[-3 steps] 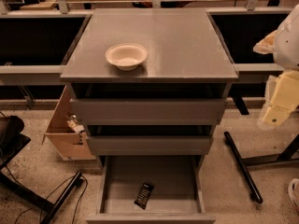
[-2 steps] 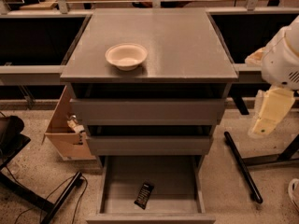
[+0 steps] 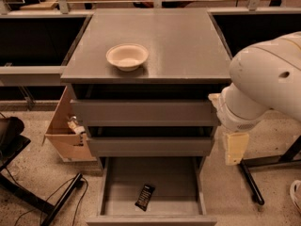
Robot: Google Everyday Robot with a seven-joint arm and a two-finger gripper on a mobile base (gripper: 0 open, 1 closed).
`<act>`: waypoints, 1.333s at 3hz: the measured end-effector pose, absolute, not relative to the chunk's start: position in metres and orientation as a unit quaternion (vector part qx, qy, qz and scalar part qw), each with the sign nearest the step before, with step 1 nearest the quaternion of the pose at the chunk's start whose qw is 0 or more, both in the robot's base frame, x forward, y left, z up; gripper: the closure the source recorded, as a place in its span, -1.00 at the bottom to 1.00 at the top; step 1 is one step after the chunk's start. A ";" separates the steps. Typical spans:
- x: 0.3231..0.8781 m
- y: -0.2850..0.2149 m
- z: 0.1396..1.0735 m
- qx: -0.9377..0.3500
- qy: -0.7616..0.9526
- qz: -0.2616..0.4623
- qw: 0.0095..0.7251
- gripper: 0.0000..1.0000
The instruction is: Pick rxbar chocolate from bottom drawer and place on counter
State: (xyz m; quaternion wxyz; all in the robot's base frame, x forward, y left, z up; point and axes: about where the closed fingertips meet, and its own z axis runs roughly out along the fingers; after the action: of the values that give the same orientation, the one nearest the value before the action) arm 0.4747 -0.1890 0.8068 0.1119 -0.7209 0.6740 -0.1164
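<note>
Right of frame, gripper (image 3: 235,147) hangs beside cabinet (image 3: 146,113), grip state unclear; bottom drawer (image 3: 169,182) stands open, exposing rxbar chocolate (image 3: 145,197)

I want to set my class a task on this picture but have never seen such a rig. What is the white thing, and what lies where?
The big white shape on the right is a robot's arm. Its gripper, the cream part hanging beneath, is just right of the middle drawer, with nothing visibly in it. One camera looks down from in front. On the counter stands a pale bowl. The bottom drawer is pulled open; the small black bar inside is the rxbar chocolate. A cardboard box stands on the floor to the left.
</note>
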 end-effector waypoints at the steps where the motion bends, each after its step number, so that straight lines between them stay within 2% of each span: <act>1: 0.475 -0.189 0.807 -0.721 0.674 -0.116 0.112 -1.00; 2: 0.480 -0.175 0.786 -0.734 0.657 -0.125 0.116 -1.00; 4: 0.502 -0.116 0.649 -0.789 0.588 -0.142 0.108 -1.00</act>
State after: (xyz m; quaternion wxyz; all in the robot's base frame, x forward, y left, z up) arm 0.5018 -0.1162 0.6490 0.1084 -0.7885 0.5884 -0.1424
